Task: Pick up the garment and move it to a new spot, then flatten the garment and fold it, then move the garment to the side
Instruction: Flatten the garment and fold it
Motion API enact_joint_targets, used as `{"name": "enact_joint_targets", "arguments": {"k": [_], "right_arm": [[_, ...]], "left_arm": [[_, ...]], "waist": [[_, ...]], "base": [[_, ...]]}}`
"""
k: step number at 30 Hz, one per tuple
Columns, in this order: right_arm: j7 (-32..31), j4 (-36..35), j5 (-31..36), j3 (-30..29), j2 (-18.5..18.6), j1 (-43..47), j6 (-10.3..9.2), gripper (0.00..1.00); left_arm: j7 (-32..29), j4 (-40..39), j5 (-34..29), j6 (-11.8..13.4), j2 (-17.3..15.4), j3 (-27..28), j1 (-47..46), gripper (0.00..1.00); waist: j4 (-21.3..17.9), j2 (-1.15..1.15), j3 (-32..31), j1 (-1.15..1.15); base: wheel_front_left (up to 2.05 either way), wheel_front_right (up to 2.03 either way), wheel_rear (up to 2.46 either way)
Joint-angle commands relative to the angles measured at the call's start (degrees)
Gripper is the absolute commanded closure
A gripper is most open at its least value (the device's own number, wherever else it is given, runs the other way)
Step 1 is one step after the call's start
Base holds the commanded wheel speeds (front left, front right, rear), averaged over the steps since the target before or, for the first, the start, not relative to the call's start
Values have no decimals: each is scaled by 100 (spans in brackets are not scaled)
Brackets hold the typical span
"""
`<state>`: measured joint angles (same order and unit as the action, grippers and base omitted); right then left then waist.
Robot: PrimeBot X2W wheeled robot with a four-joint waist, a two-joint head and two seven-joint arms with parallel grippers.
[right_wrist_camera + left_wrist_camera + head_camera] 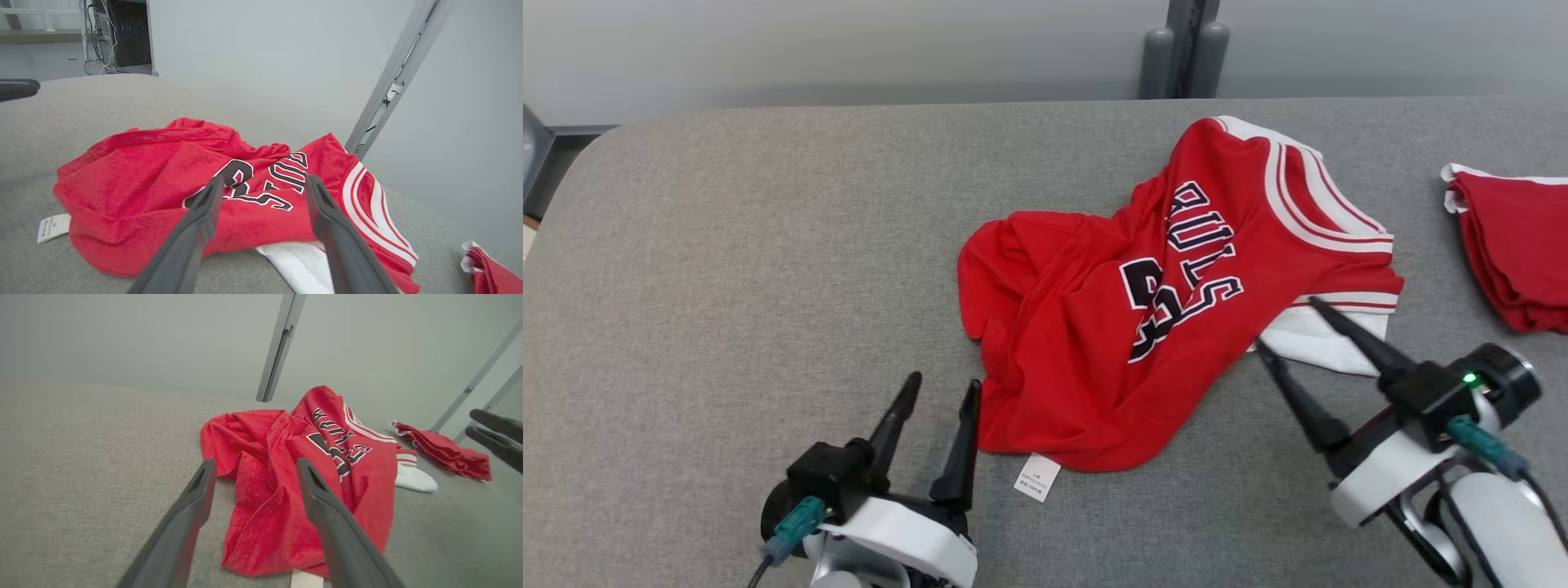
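Left gripper (pixel 944 380) agape; grey fabric table (pixel 727 245)

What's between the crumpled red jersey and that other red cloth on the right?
Nothing, just a bare strip of the gray table. The head view shows it between the jersey and the folded red cloth; the left wrist view shows that gap too.

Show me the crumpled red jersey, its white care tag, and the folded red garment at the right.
red jersey (pixel 1086 384): head view, plain red cloth below the number.
care tag (pixel 1037 477): head view, middle of the white tag.
folded red garment (pixel 1515 245): head view, its top red layer.
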<state>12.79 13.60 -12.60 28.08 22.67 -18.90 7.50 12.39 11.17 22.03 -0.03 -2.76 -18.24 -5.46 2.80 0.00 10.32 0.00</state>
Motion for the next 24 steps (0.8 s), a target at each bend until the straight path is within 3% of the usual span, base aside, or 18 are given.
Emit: {"name": "enact_joint_targets", "arguments": {"k": [1,10,17,18,22,24], "right_arm": [[-17,-124,98,-198,-50,118,-1,0],[-90,-964,579,-1580,-521,599,-1,0],[16,-1342,762,-2231,-1038,873,-1,0],[32,-1390,783,-2331,-1129,910,-1,0],[94,-1481,783,-2606,-1465,1045,-1,0],[116,-1500,762,-2683,-1577,1104,-1,0]], "left_arm": [[-82,60,-3,-41,-28,-34,-56,0],[-908,1063,-31,-45,-153,-262,-390,0],[-1050,1704,47,60,-142,-208,-602,0],[-1032,1768,75,52,-138,-211,-622,3],[-1003,2010,135,14,-112,-270,-700,49],[-981,2115,167,11,-105,-300,-728,55]], "waist": [[-54,0,-24,0],[-297,0,-73,0],[-441,0,-116,0],[-459,0,-127,0],[-504,0,-186,0],[-515,0,-216,0]], "base": [[0,0,0],[0,0,0],[0,0,0],[0,0,0],[0,0,0],[0,0,0]]}}
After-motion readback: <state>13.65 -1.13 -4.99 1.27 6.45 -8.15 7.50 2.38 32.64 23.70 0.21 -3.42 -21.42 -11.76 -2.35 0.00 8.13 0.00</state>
